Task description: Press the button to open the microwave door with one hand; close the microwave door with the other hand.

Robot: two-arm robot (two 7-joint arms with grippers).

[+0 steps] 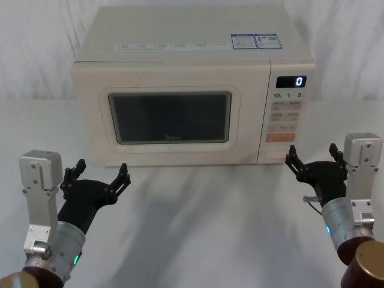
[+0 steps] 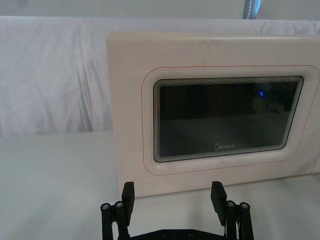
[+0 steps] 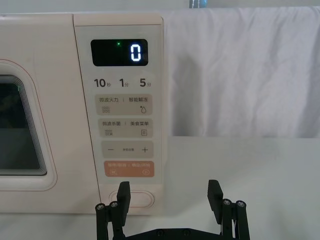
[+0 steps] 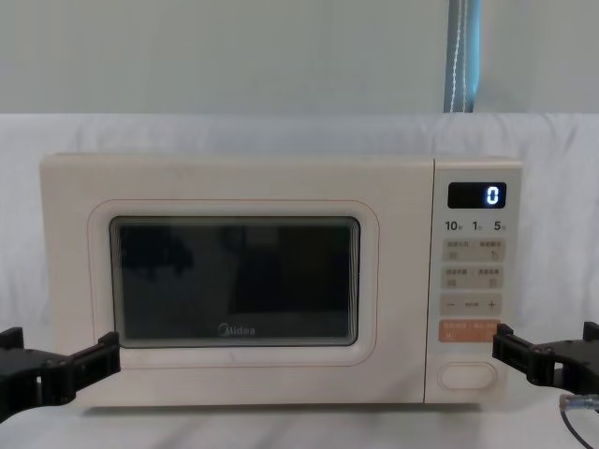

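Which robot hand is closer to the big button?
Right. The right gripper hovers open just in front of the button; the left gripper waits open before the microwave door's far lower corner.

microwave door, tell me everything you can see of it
The microwave door is a wide cream panel, plastic by its look, taking up most of the oven's front. A raised rounded frame rings its dark, glossy window, with a small grey Midea logo at the bottom of the glass. It is shut, flush with the control panel to its right. Nothing touches it: the left tool hangs open before its lower left corner.
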